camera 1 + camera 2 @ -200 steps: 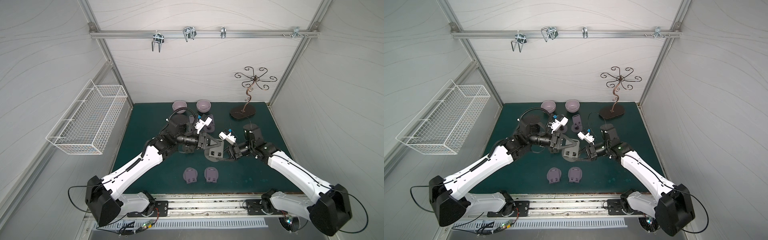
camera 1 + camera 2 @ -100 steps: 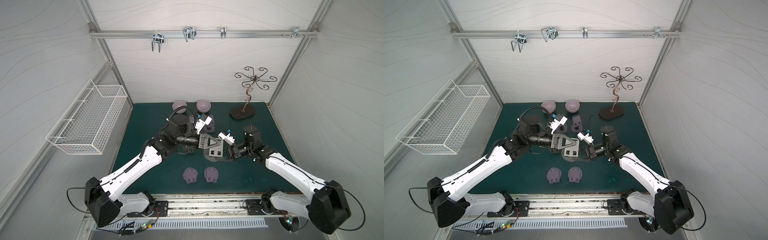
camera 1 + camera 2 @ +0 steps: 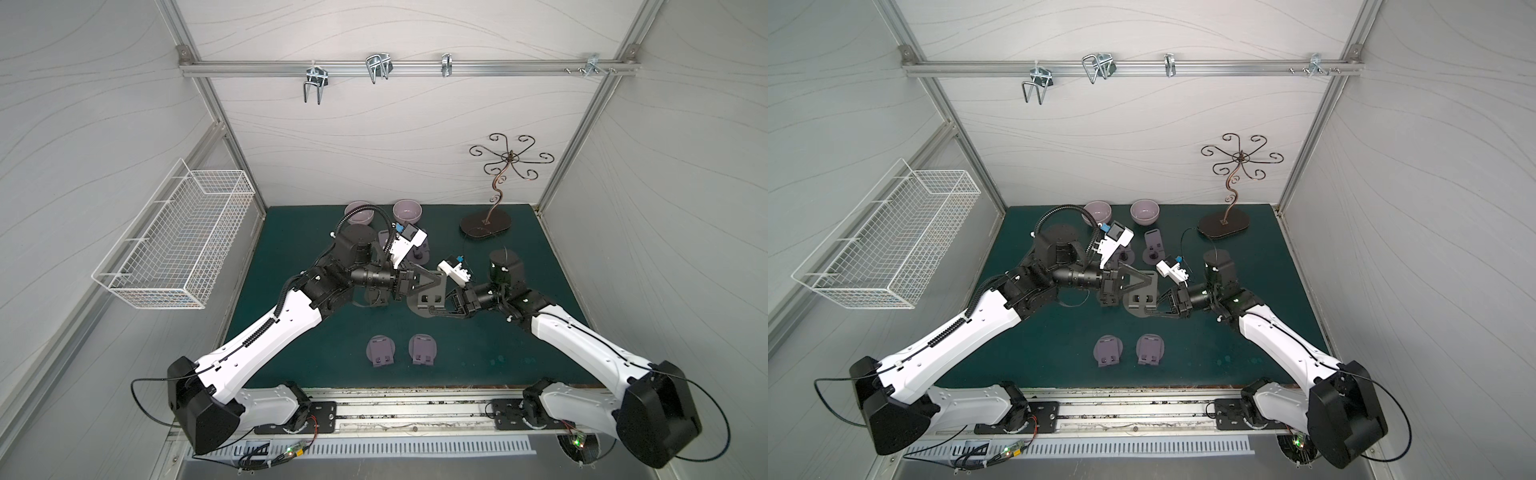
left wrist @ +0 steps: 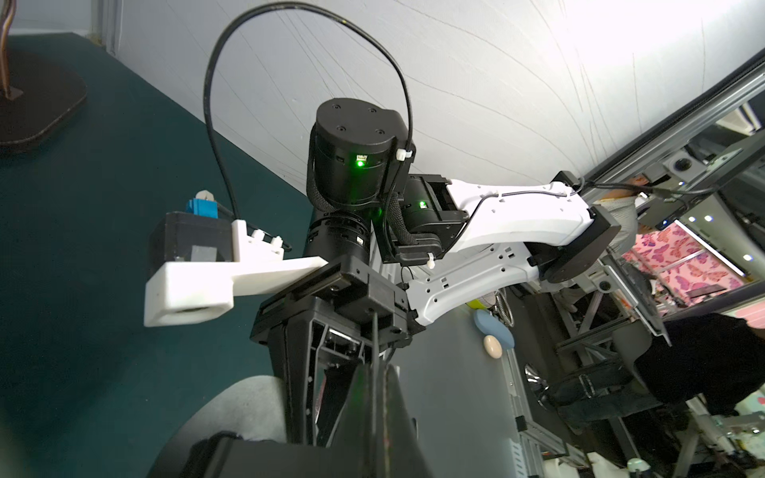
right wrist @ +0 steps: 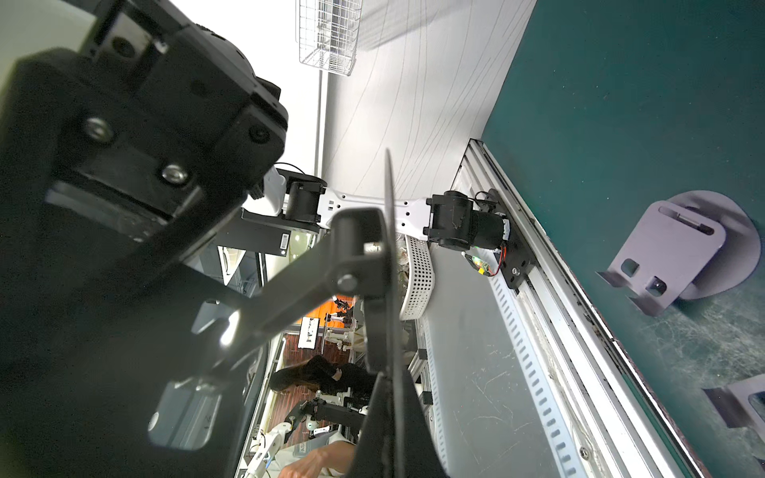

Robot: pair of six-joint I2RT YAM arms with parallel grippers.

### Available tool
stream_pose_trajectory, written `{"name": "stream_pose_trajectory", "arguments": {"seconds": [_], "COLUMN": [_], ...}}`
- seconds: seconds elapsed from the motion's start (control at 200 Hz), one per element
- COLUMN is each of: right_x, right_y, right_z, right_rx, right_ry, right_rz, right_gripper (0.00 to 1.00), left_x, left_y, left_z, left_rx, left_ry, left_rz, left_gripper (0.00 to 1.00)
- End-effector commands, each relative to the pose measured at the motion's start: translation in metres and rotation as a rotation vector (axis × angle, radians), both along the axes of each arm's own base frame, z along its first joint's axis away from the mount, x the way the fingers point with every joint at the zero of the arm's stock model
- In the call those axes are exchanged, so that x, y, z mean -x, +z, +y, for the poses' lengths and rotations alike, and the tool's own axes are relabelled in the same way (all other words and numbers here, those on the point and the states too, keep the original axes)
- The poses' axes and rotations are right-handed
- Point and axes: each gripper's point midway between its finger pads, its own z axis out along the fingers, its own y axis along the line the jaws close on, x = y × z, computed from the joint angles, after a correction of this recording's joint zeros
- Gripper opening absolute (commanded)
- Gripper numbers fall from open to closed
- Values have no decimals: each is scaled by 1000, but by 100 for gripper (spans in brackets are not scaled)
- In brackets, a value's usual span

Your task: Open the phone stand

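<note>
White panelled walls (image 3: pixel 374 145) enclose a dark green tabletop (image 3: pixel 332 365) on three sides, and an aluminium rail (image 3: pixel 415 409) runs along its front edge. A white wire basket (image 3: pixel 178 237) is mounted on the left wall, clear of the surface.

A dark grey hinged phone stand (image 3: pixel 428 297) is held above the middle of the tabletop, between the two arms. The left end effector (image 3: pixel 438 280) is pressed together on the far edge of the stand's plate. The right end effector (image 3: pixel 432 311) is pinched on the near rim of its round base. In the right wrist view the round base is seen edge-on between the fingers, with the hinge arm beside it.

Two folded lilac phone stands (image 3: pixel 380 350) (image 3: pixel 423 349) lie side by side near the front edge, apart from the held stand, with a bare strip of mat between them and it.

Two lilac bowls (image 3: pixel 360 212) (image 3: pixel 408 211) are set against the back edge. An upright lilac phone stand (image 3: pixel 1153 247) is seen just in front of them in a top view.

A scrolled brown metal jewellery tree on a dark oval base (image 3: pixel 484 222) stands in the back right corner.

Bare mat is left along the right wall and in the front left and front right corners.
</note>
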Motion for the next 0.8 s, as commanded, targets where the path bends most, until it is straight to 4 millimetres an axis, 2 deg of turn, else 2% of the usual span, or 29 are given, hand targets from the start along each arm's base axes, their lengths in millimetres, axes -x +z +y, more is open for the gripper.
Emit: {"name": "stream_pose_trajectory", "arguments": {"seconds": [0.0, 0.16, 0.425, 0.58, 0.795], "right_x": [24, 26, 22, 15, -11], "right_y": [-20, -18, -4, 15, 36], "right_z": [-9, -9, -8, -8, -21], "right_rx": [74, 70, 60, 55, 53], "right_ry": [71, 76, 69, 44, -30], "right_rz": [198, 191, 152, 82, 5], "right_gripper": [0, 0, 0, 0, 0], "left_x": [-41, -52, -53, -45, -19], "left_y": [115, 106, 77, 53, 23], "left_z": [24, 17, 10, 2, -18], "left_rx": [176, 112, 96, 84, 55], "left_ry": [221, 217, 194, 133, -108], "left_rz": [-518, -539, -467, -326, -53], "left_gripper": [0, 0, 0, 0, 0]}}
